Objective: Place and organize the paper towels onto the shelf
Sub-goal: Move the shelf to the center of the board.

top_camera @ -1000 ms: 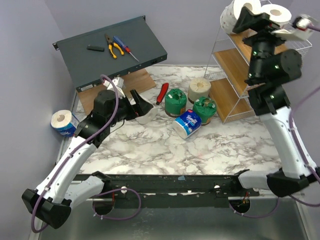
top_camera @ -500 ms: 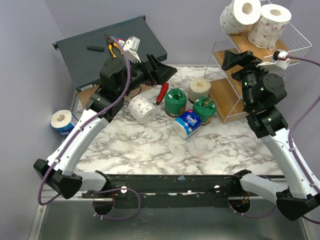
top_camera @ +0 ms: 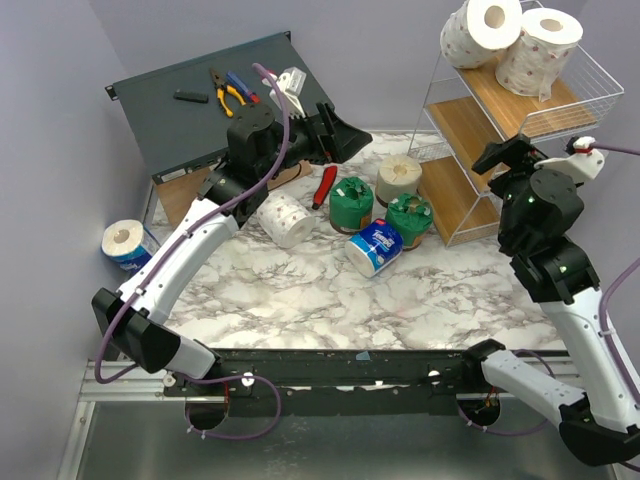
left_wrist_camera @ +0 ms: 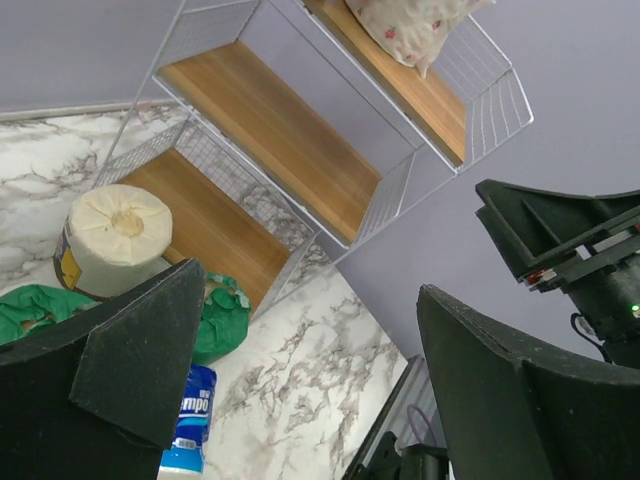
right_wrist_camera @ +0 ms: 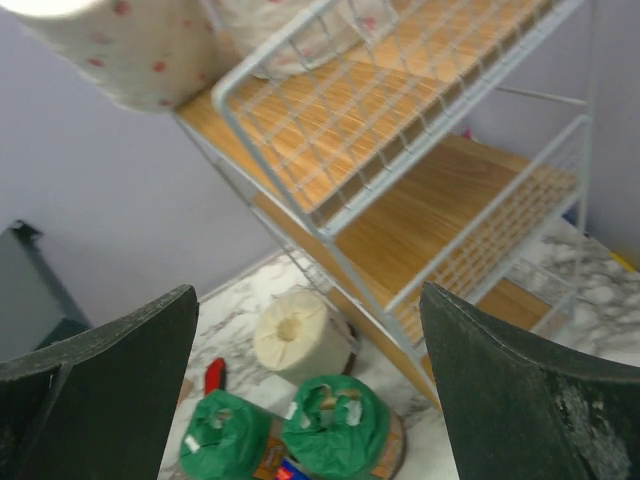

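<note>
You are between placements. 2 white pink-specked rolls point(top_camera: 482, 30) sit side by side on the top tier of the shelf point(top_camera: 468, 130) at the far right, and its 2 lower tiers are bare.

6 rolls are not yet shelved:
- 1 white roll point(top_camera: 285, 218) lies on the table point(top_camera: 300, 290), left of centre.
- 2 green rolls point(top_camera: 351, 203), a cream roll point(top_camera: 398, 178) and a blue roll point(top_camera: 374, 246) cluster just left of the shelf's foot.
- A second blue roll point(top_camera: 125, 245) sits at the left edge, well apart from the rest.

Your left gripper point(top_camera: 352, 140) hangs above the far side of the table, near the red-handled tool point(top_camera: 326, 185), its fingers spread wide with nothing between them. Your right gripper point(top_camera: 497, 155) is raised on the near side of the shelf, its fingers likewise wide and empty.

Next, I judge, you need to lower 1 arm onto a roll. The cream and green ones suit the right arm, and the white one suits the left. Come down with the fingers astride the roll, clear of its neighbours.
</note>
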Robot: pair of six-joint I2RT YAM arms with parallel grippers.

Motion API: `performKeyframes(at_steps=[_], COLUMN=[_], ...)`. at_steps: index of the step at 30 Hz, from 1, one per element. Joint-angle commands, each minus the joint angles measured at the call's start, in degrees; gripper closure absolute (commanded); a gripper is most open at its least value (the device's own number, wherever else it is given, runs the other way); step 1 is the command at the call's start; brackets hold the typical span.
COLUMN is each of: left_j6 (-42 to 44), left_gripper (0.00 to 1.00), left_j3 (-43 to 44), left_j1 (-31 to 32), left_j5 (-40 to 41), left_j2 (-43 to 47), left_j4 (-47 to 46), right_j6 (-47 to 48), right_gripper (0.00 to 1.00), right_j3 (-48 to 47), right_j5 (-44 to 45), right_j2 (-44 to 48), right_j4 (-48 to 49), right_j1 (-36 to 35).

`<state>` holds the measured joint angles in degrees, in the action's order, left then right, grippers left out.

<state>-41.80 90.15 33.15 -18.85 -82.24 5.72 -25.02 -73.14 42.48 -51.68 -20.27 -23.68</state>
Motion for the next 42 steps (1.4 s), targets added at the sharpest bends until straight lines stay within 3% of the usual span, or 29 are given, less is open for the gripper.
performKeyframes(at_steps=[1, 17, 25, 42], left_j6=[-0.05, 1.37, 1.64, 1.20], left_gripper=[0.10, 0.10, 0.10, 0.10], left_j3=[2.14, 3.19, 4.63, 7.83], left_j1=[0.34, 0.36, 0.33, 0.31], left_j5=[-2.33, -0.05, -0.04, -1.53], left_j2=[-0.76, 0.98, 0.18, -3.61], left_j4=[-0.01, 3.92, 3.71, 3.96], right_j6=[1.88, 15.24, 20.07, 20.47], right_gripper=[0.06, 0.42, 0.48, 0.63], right_j3=[4.83, 7.14, 8.03, 10.62], right_j5=[9.99, 18.90, 21.14, 19.55], right_j2=[-0.31, -9.75, -11.15, -10.97], right_j4=[-0.14, 16.28, 19.44, 18.65], right_j1=[-0.40, -0.31, -0.07, 3.90])
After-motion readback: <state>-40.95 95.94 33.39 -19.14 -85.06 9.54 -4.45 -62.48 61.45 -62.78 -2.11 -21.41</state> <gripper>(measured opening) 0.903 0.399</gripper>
